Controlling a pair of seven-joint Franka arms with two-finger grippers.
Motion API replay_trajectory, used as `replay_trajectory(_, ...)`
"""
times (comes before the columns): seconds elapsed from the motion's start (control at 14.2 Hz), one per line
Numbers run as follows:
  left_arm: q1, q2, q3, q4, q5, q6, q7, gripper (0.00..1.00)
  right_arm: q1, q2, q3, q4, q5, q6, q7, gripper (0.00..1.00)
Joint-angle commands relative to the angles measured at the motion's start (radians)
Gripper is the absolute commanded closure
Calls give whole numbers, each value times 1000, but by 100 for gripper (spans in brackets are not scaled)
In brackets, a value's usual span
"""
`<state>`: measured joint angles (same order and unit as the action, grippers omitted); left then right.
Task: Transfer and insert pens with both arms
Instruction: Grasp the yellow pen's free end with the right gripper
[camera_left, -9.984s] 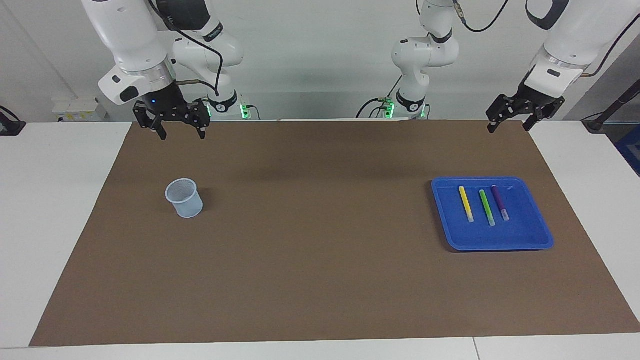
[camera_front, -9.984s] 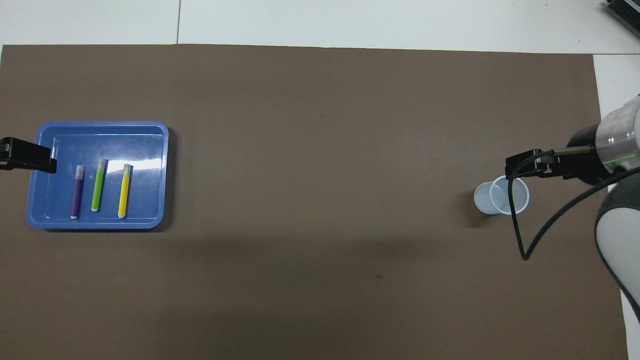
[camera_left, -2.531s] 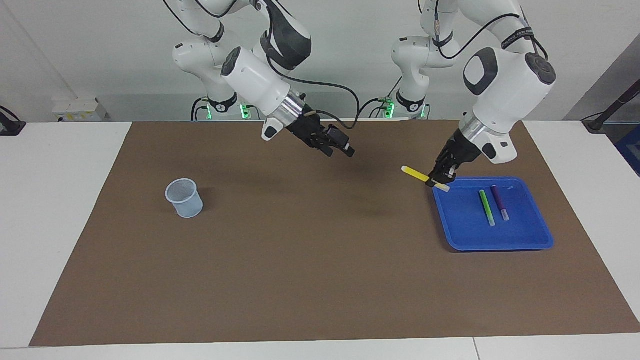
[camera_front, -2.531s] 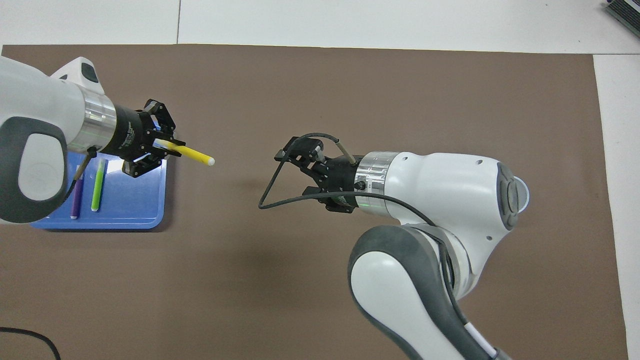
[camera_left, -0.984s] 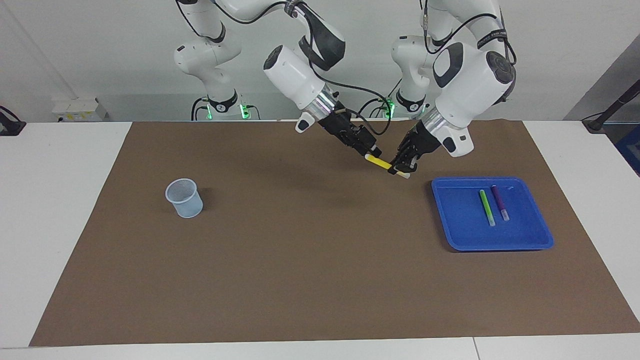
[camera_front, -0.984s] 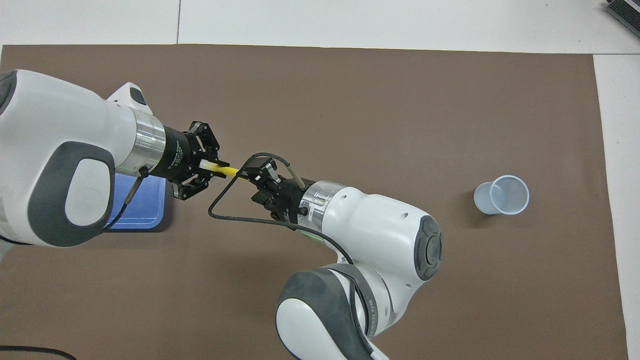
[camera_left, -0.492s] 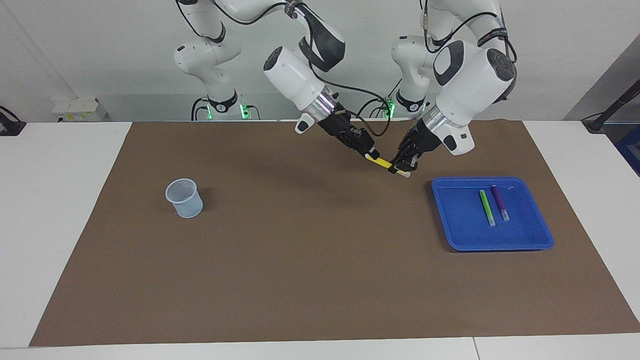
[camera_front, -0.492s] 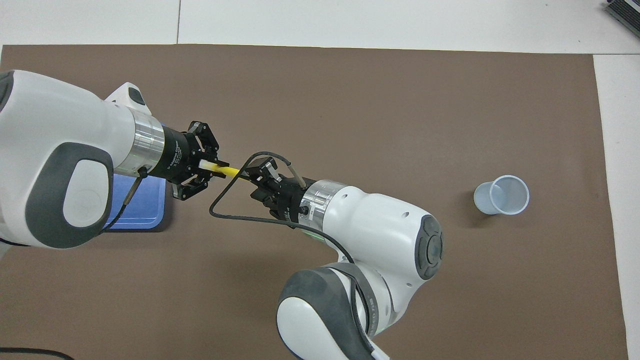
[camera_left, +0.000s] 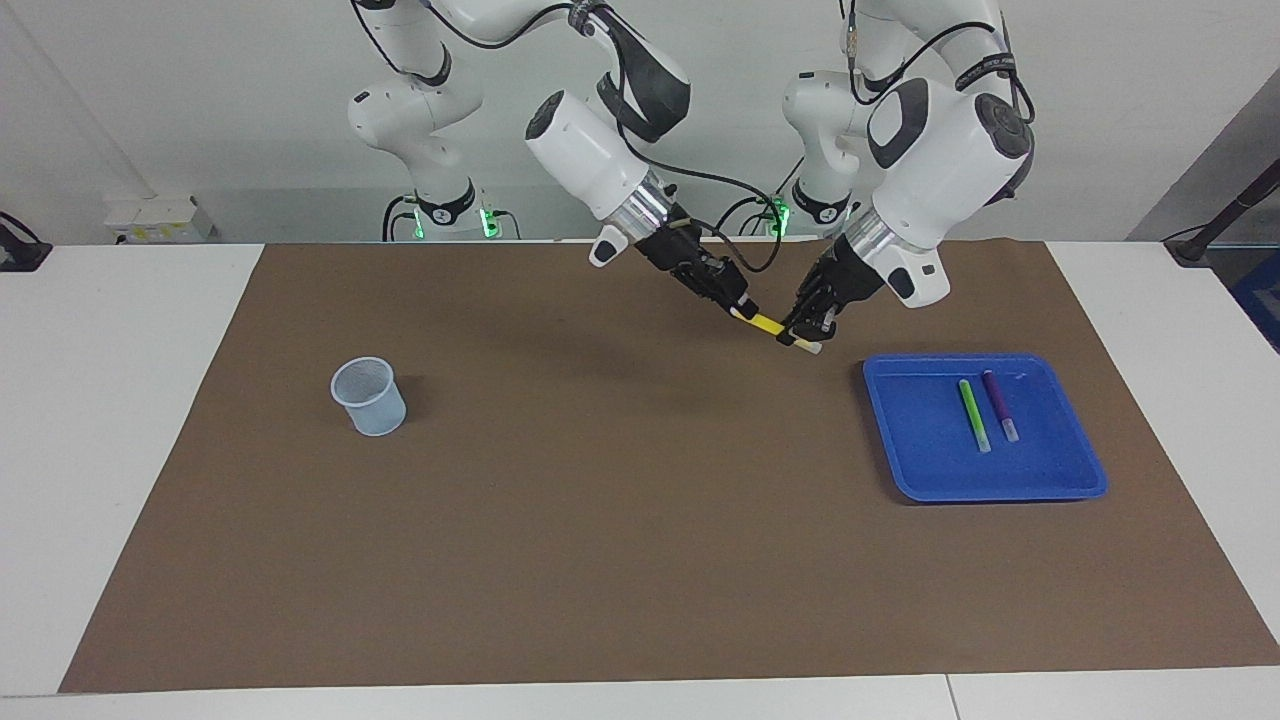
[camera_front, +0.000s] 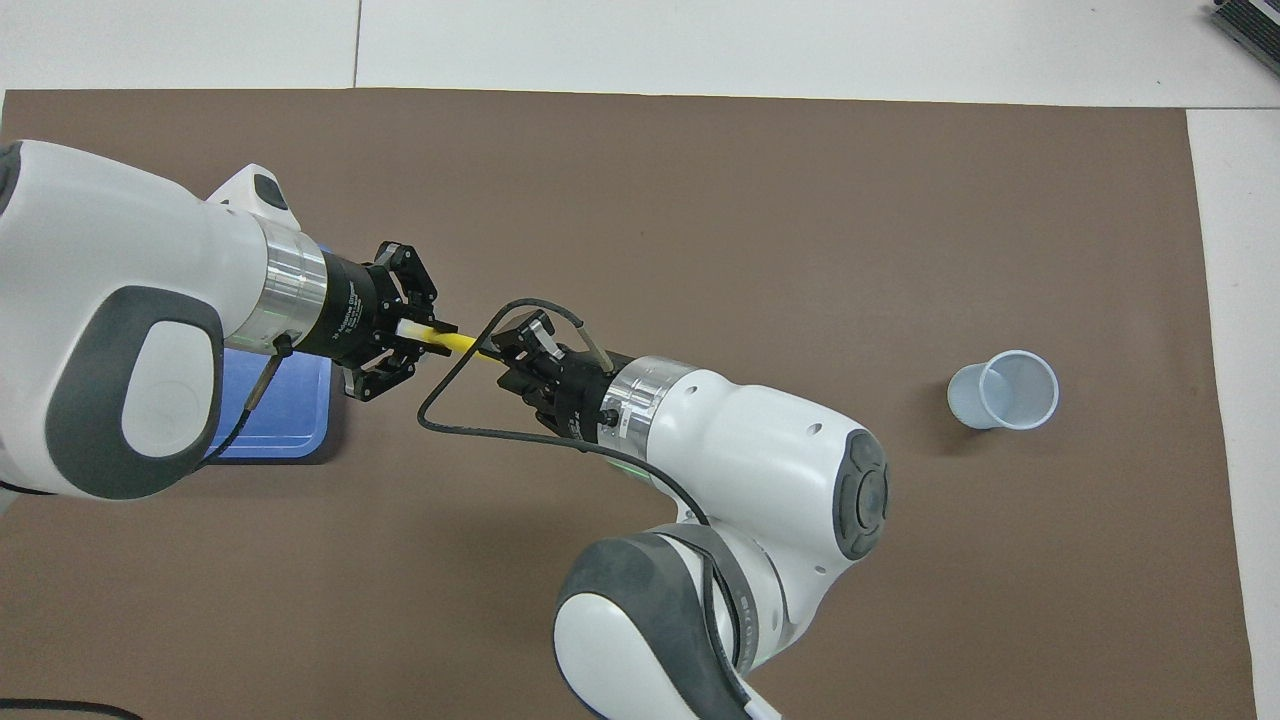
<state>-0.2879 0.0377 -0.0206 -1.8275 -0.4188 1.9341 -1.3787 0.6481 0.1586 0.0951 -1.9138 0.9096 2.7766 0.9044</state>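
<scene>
covering the table: brown rectangular mat (camera_left: 600, 560). blue plastic tray (camera_left: 1050, 480), toward the left arm's end, holding green marker pen (camera_left: 973, 414) and purple marker pen (camera_left: 999, 405). pale cup (camera_left: 369, 397), toward the right arm's end. left gripper (camera_left: 803, 333) pinching yellow marker pen (camera_left: 768, 325) over the mat; right gripper (camera_left: 738, 305) at its other end, grip cannot be told.

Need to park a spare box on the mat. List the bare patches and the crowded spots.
Bare: the brown mat between the pale cup and the blue tray, plus its whole edge farthest from the robots. Crowded: beside the tray, where both hands meet on the yellow pen above the mat.
</scene>
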Motion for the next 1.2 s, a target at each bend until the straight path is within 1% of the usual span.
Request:
replay_trajectory(0.0, -10, -32, 10, -33, -18, 6, -11, 100, -1, 15, 3, 13, 31, 29, -10, 64)
replay_trajectory(0.21, -10, -32, 10, -33, -18, 6, -11, 100, -2, 15, 3, 13, 31, 29, -10, 74)
replay_trajectory(0.42, -10, -32, 10, -33, -18, 5, -11, 100, -1, 15, 3, 12, 31, 29, -10, 75)
replay_trajectory(0.49, -10, -32, 10, -33, -18, 5, -11, 100, -1, 15, 3, 12, 31, 29, -12, 78)
replay_trajectory(0.63, -10, -32, 10, -33, -18, 6, -13, 100, -1, 15, 3, 12, 31, 29, -12, 85)
replay_trajectory(0.7, -10, -32, 10, -33, -18, 5, -13, 100, -1, 15, 3, 12, 31, 29, -13, 91)
replay_trajectory(0.77, -10, -33, 10, -33, -18, 5, -11, 100, -1, 15, 3, 10, 31, 29, -13, 98)
replay_trajectory(0.91, -10, -33, 10, -33, -17, 8, -8, 100, -1, 15, 3, 10, 31, 29, -13, 100)
replay_trajectory(0.98, -10, -33, 10, -33, -17, 9, -8, 86, -1, 15, 3, 10, 31, 29, -13, 100)
replay_trajectory(1.05, -10, -33, 10, -33, -18, 13, -8, 75, -1, 15, 3, 10, 31, 29, -13, 100)
replay_trajectory(1.12, -11, -33, 10, -33, -18, 13, -10, 60, -1, 15, 3, 12, 31, 29, -13, 100)
